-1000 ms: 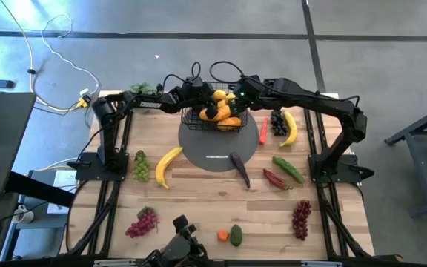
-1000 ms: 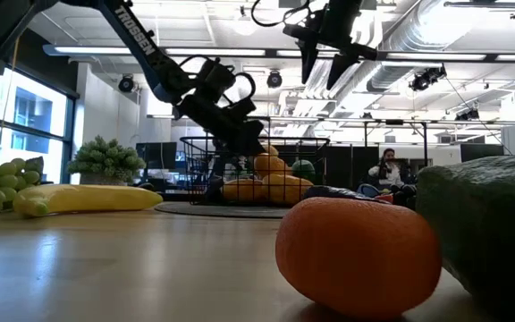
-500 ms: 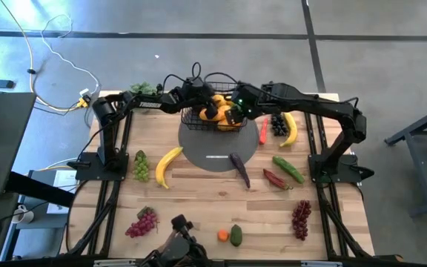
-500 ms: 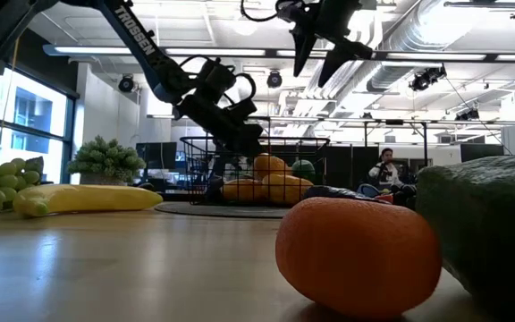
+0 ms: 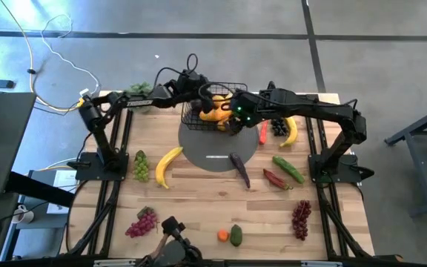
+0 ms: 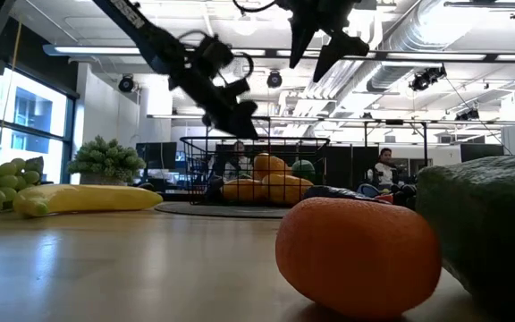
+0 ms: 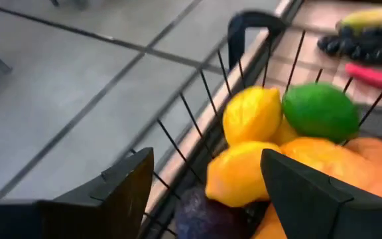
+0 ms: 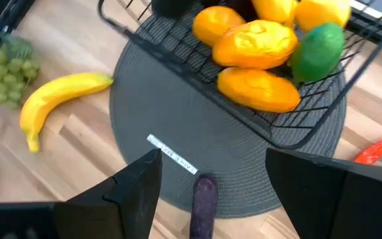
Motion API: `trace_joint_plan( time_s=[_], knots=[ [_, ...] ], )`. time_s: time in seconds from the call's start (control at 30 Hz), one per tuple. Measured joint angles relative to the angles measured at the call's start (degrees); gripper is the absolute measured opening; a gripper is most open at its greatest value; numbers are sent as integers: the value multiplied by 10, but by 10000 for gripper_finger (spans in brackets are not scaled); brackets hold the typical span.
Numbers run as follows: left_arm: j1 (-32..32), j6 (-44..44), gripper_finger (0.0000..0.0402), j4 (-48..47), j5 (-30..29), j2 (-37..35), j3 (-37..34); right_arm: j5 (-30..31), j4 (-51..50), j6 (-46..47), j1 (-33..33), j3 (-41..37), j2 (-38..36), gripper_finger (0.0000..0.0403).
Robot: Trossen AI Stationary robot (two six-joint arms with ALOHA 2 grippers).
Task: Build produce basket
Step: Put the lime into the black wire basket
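The black wire basket [image 5: 215,111] stands on a dark round mat [image 5: 221,148] at the far middle of the table. It holds lemons [image 7: 252,114], a green lime [image 7: 319,111], orange mangoes [image 8: 256,44] and a purple fruit [image 7: 204,214]. My left gripper [image 5: 203,94] hangs open just above the basket's far left rim and holds nothing. My right gripper [image 5: 233,117] is open higher up, over the basket's near right side [image 6: 307,64]. Loose produce lies around: a banana [image 5: 167,165], an eggplant [image 5: 239,169], a cucumber [image 5: 288,168].
Green grapes [image 5: 140,165] and red grapes [image 5: 143,221] lie on the left. An orange [image 5: 222,235] and an avocado [image 5: 236,235] sit by the near edge. On the right are dark grapes [image 5: 278,122], a banana [image 5: 290,127], a chili [image 5: 262,131] and red grapes [image 5: 300,219]. A leafy bunch [image 5: 141,89] sits far left.
My left gripper has risen out of the basket to above its rim, drawing back a little toward the table's left. My right gripper has turned at the wrist and drifted toward the near edge over the basket. The fruit in the basket stays put.
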Motion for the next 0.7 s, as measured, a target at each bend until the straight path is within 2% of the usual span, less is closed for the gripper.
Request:
trace_joint_plan(
  time_s=[0.33, 0.6, 0.7],
  knots=[
    [-22, -39, 268, -130, -4, -138, 1, -34, 6, -68, 34, 0, 0, 250],
    [-80, -100, 268, -286, -2, -226, 1, -64, 11, -113, 68, 0, 0, 250],
    [-108, -108, 268, -331, 15, -246, 1, -77, 11, -115, 83, 0, 0, 250]
  ],
)
